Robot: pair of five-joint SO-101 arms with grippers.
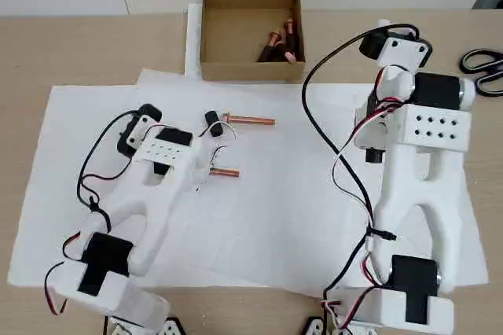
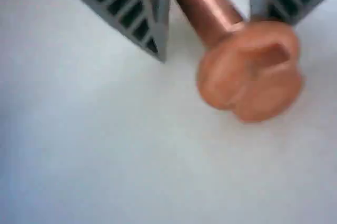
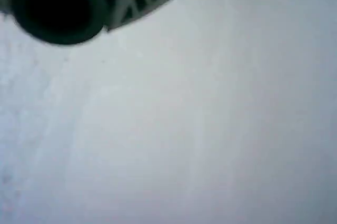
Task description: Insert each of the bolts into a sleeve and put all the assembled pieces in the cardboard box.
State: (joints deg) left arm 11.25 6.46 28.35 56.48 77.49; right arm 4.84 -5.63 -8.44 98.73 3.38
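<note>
Both arms stood bent forward.
The left gripper (image 1: 206, 174) hung low, wrist pitched forward; the right gripper (image 1: 372, 154) pointed down too.

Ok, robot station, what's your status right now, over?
Left gripper astride a copper bolt on the paper. Right gripper holds a black sleeve. Assembled pieces in cardboard box. Another bolt lies close by, not blocking.

Bright even light, faint soft shadows on the white paper (image 1: 275, 217)
</note>
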